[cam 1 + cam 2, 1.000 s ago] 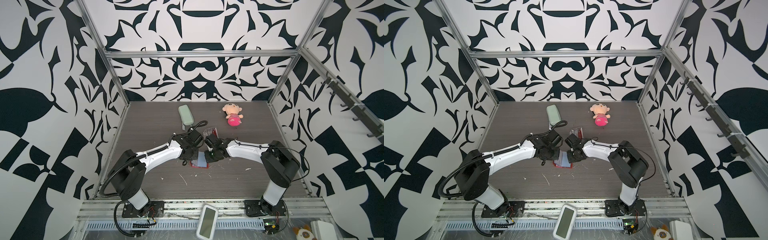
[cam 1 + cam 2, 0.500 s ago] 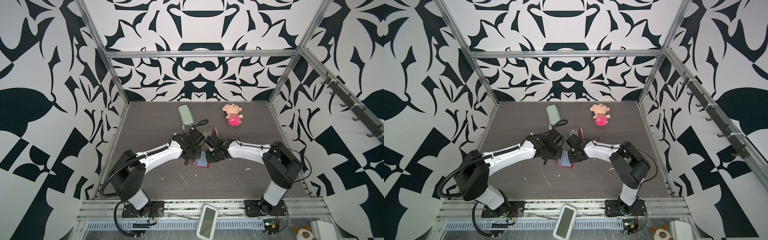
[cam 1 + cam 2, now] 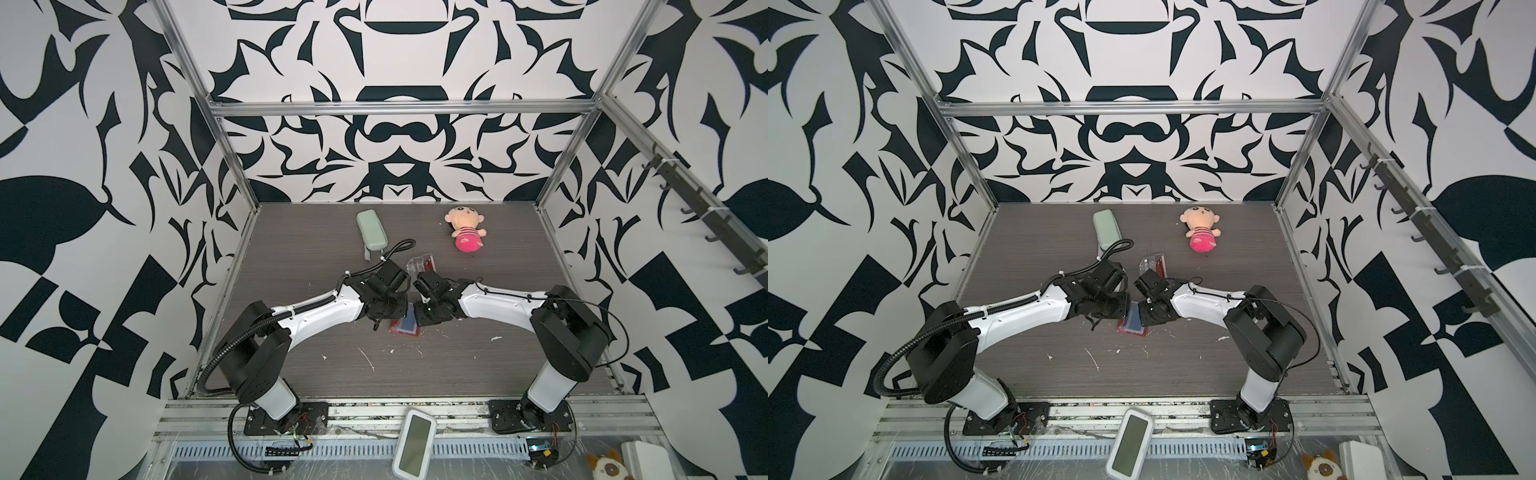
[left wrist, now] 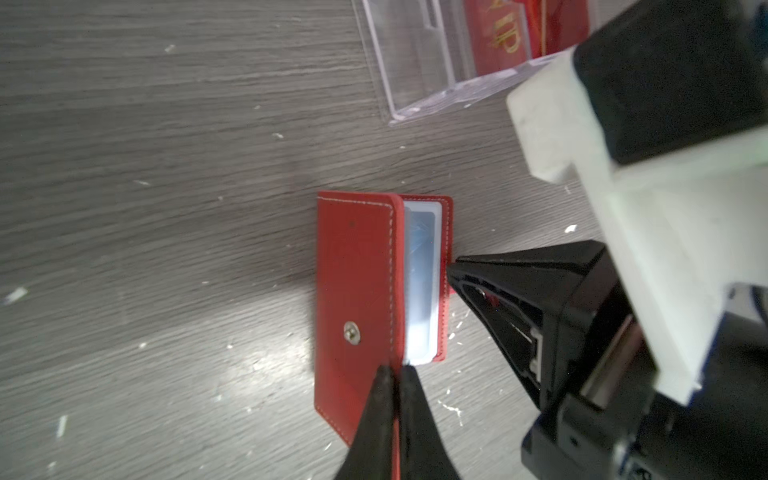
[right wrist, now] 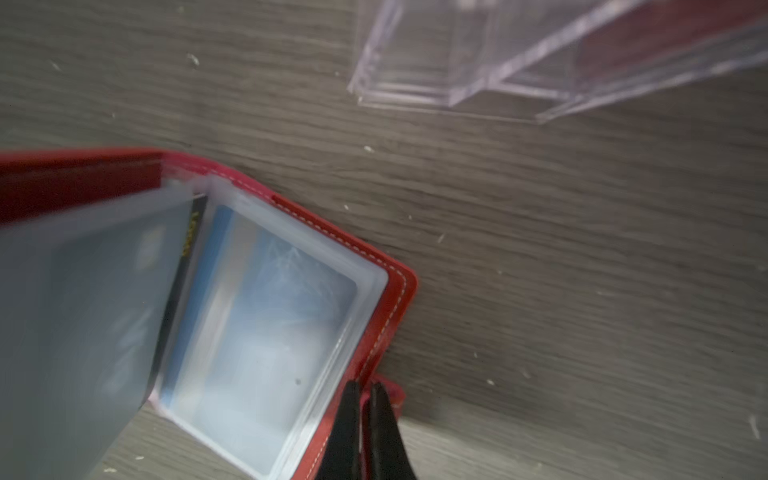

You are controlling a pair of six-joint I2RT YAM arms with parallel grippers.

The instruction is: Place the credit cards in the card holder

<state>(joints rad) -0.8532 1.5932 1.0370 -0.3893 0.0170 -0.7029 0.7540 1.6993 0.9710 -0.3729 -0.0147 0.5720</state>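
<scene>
I am watching the red leather-look card holder [image 4: 353, 291] with clear plastic sleeves, which is lying on the grey wood-grain tabletop [image 4: 166, 166] between the two arms. The left gripper [image 4: 397, 374] is standing narrow, its tips pinching the free edge of the stitched cover, which is half-folded over the sleeves. The right gripper [image 5: 365, 392] is closed tight on the red snap tab at the opposite edge. The thin blue plastic card [image 5: 270, 311] is sitting fully inside the uppermost open sleeve. The thin black card [image 5: 192, 249] with gold lettering is showing only as a sliver in the sleeve behind a lifted leaf. Both look stowed to me, so I am judging that the work now is shutting the holder. A clear acrylic box [image 4: 415, 75] is standing just beside it with a red card [image 4: 507, 37] inside, and I cannot tell whether that card is also meant to go in. What is worrying me is this: if the pinch on the cover slips, the cover may spring back and fan the sleeves open. If the tab is pulled while the cover is held, the card holder may twist or drag toward the acrylic box. The raised leaf may crease under the cover, and the two grippers are working close enough to knock together.
</scene>
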